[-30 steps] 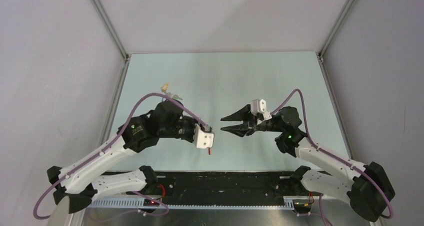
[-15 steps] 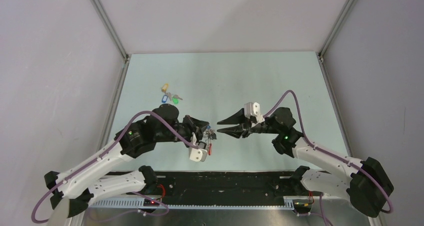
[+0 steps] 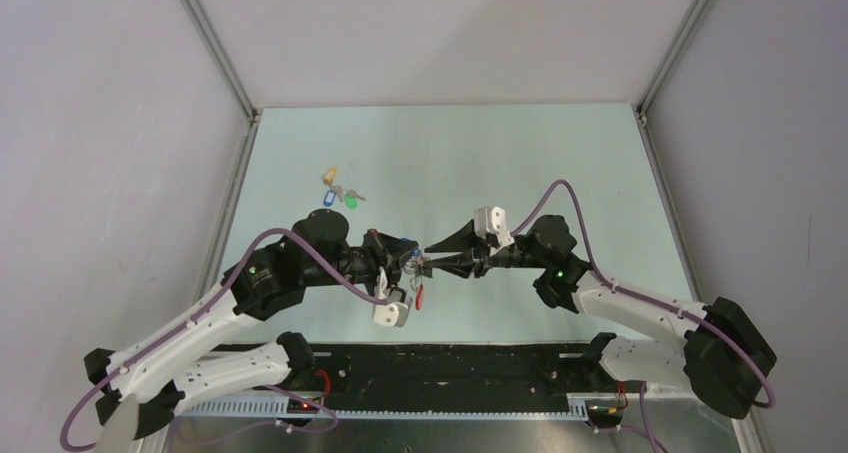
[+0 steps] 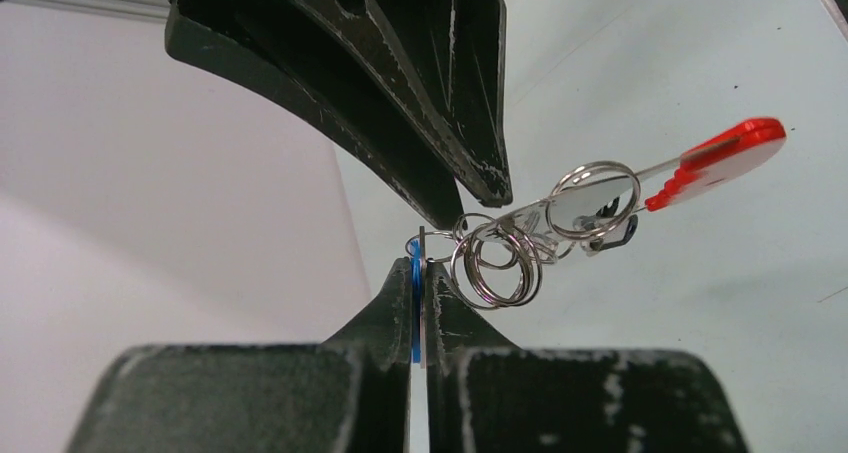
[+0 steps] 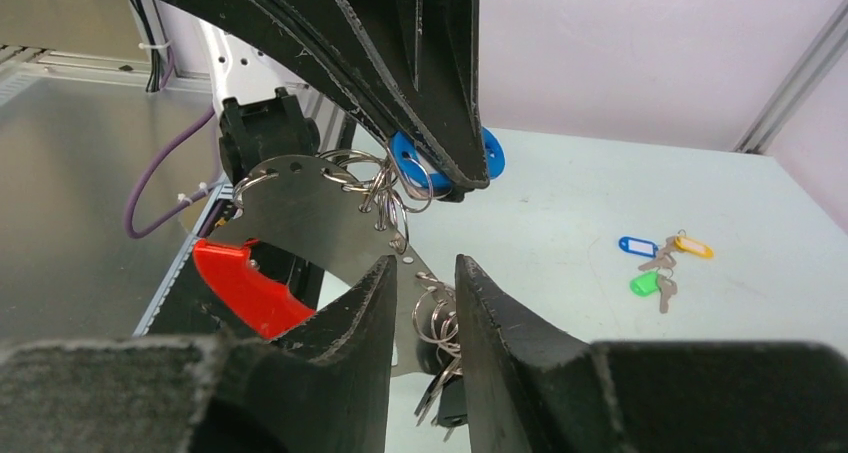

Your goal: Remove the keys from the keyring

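A light, slippery blue tag is pinched in the left gripper [image 4: 420, 265]; the stiff keyring [image 4: 596, 201] is best nipped by the half-spread right gripper [image 5: 425, 268]

Keyring [image 4: 596, 200]: polished silvery metal, mirror-glossy. Red strap [image 4: 722, 156]: smooth, probably plastic. Blue tag [image 5: 408, 159]: glossy plastic. Left gripper fingers [image 4: 250, 398]: matt black, rough, scuffed. Table [image 3: 500, 153]: matt, smooth.

The left arm [image 3: 200, 323] and right arm [image 3: 640, 308] had white lower links and black upper joints, each with a looping purple cable [image 3: 285, 232] and a green light [image 3: 557, 270]. The left end effector [image 3: 412, 263] and right end effector [image 3: 428, 256] bore scuffed black tapering fingers [image 4: 380, 323] and white camera blocks [image 3: 390, 315].
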`<act>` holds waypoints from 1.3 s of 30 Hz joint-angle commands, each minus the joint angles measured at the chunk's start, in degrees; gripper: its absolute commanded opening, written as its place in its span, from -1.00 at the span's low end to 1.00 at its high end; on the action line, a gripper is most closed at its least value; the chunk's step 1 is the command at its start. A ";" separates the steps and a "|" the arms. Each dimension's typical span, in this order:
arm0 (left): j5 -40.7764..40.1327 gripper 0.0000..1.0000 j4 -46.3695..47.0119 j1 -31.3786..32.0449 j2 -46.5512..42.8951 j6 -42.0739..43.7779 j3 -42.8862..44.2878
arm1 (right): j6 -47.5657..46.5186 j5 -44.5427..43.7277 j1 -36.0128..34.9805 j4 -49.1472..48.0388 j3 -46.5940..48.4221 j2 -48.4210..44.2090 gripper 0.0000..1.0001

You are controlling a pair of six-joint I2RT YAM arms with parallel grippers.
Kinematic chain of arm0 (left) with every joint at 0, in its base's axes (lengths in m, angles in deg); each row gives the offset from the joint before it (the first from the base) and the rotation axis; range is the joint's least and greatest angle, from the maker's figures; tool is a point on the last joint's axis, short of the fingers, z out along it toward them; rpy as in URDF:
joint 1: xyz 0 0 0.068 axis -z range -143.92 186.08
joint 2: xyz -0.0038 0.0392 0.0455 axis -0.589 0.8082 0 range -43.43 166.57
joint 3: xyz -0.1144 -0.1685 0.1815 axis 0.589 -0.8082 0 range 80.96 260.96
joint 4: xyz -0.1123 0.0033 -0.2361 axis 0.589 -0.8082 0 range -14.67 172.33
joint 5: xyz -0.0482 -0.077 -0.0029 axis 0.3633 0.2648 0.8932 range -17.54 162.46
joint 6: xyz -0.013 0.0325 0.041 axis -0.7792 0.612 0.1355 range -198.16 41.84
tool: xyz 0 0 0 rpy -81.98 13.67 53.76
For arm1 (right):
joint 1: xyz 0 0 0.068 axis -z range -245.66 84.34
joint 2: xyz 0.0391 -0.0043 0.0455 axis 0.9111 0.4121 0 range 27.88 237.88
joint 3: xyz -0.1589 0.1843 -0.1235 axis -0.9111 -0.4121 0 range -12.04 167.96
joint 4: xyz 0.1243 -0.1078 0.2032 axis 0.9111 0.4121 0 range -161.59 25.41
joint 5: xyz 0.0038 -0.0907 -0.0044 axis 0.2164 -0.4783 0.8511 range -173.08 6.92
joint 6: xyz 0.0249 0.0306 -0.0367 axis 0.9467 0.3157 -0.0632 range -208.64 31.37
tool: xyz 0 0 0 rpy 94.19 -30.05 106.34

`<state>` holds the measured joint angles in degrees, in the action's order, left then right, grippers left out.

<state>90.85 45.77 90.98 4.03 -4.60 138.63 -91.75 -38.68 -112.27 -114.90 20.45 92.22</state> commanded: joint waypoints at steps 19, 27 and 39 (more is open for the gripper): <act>-1.06 -1.00 5.25 0.27 -2.54 -0.04 -1.54 | 1.33 -1.78 -3.23 -3.69 4.61 1.56 -1.00; -5.96 -1.00 8.79 -0.12 -6.87 -4.94 -6.14 | 0.78 -5.61 -1.84 0.50 3.96 -2.06 -1.00; -4.54 -1.00 10.94 -2.34 -8.80 -11.99 -10.40 | 5.60 -8.58 0.36 -3.54 2.18 -4.19 -1.00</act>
<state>85.78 54.86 89.84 -3.75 -12.84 128.80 -88.73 -43.60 -113.06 -113.76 22.68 90.12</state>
